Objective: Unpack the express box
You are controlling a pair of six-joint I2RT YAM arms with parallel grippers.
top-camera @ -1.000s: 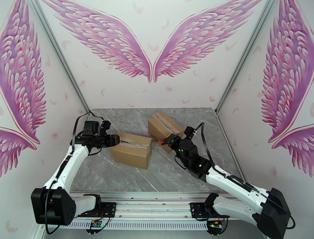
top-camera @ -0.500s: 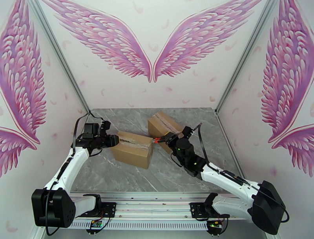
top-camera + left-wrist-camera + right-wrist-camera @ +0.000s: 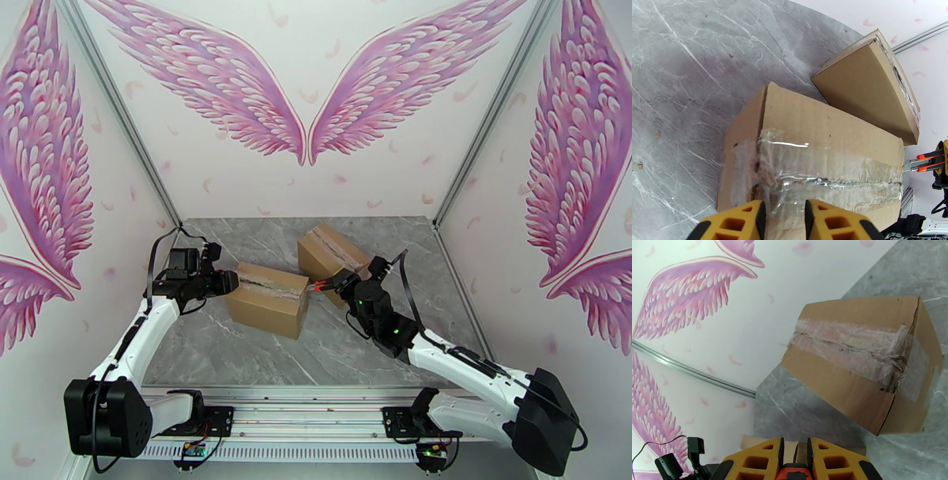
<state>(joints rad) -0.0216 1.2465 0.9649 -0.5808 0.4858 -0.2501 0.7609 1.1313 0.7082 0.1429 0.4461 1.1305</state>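
The express box point(image 3: 267, 298) lies on the marble table point(image 3: 237, 355), caught between my two grippers. Its taped end is right at the left gripper point(image 3: 229, 282), its far end just ahead of the right gripper point(image 3: 333, 282). I read this as the slitting step: the right jaws are clenched on an orange utility knife point(image 3: 318, 286), blade tip at the end of the tape seam point(image 3: 829, 177). On the left wrist camera the left gripper point(image 3: 785, 215) straddles the crumpled tape at the box's end — whether it is pinching anything I cannot tell. Next I'd want that end held firm and the blade drawn along the seam, shallow, towards the left jaws. The left wrist view gives me the seam and the knife point(image 3: 926, 162) past it. The right wrist view looks beyond its own jaws to the second box point(image 3: 857, 370) — ragged tape there — with the knife body point(image 3: 794, 475) between the pads.
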